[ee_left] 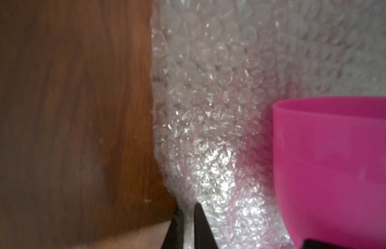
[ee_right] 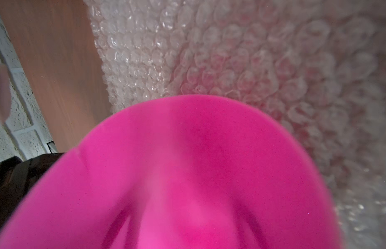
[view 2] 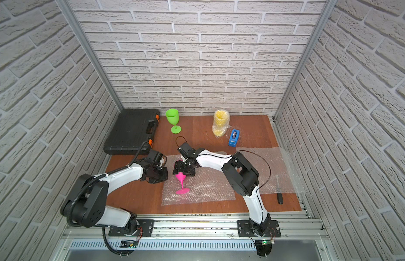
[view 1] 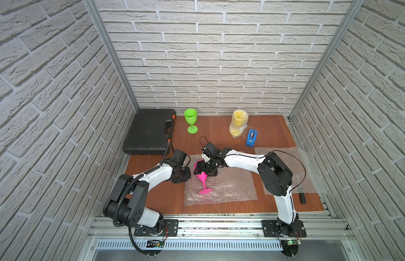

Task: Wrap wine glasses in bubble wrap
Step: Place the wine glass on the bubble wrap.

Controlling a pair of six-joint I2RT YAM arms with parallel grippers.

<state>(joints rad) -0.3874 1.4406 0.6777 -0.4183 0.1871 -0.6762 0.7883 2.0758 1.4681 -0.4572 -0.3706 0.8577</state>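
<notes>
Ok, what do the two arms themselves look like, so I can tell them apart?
Both have white link shells and chunky black joint housings. The left arm carries a ribbed black conduit; the right arm has a thin black cable looping free. Each stands on a black base plate. The left fingers are thin, dark and tapered.

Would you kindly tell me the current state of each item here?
pink goblet: tilted, bowl gripped, foot on wrap
yellow goblet: upright, wrapped
green goblet: upright, unwrapped
bubble wrap: flat, edge pinched
tool case: closed
left gripper: shut on bubble wrap
right gripper: shut on pink goblet
</notes>
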